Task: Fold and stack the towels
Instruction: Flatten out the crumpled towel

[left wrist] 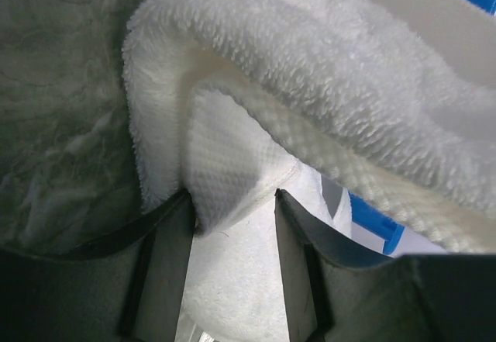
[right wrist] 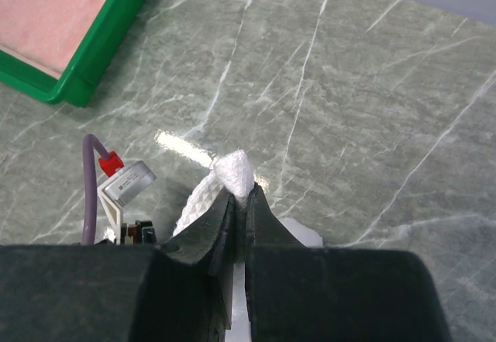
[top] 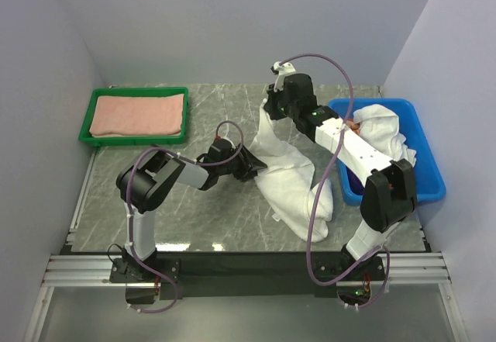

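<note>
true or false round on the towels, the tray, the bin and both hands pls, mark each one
1. The right hand is shut on a pinch of the white towel. True.
2. The pink towel lies in the blue bin. False: it lies in the green tray.
3. The left hand has its fingers apart, with a fold of the white towel between them. True.
4. The blue bin is empty. False: white cloth is piled in it.
5. The held towel hangs wholly clear of the table. False: its lower part lies on the table.
</note>
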You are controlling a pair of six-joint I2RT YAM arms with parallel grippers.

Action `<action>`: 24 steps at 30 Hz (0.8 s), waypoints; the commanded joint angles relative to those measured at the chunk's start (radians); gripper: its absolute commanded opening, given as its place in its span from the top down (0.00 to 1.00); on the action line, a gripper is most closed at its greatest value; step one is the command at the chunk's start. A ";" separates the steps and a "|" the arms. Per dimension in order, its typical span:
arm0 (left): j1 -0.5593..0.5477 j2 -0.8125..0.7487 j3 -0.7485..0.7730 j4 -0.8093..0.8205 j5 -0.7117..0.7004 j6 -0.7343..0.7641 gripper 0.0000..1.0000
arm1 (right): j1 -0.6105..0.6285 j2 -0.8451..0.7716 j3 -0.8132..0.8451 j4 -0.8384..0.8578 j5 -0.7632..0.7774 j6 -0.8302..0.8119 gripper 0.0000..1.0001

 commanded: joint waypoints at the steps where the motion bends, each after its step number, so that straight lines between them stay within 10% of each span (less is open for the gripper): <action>1: -0.010 0.009 0.001 0.049 -0.021 -0.021 0.51 | -0.008 -0.055 -0.011 0.039 -0.011 0.013 1.00; 9: -0.010 -0.071 0.004 -0.005 -0.070 0.045 0.96 | -0.010 -0.067 -0.011 0.034 0.000 0.005 1.00; 24: 0.096 -0.374 0.301 -0.738 -0.405 0.625 0.99 | -0.103 -0.165 0.061 0.002 0.118 -0.079 1.00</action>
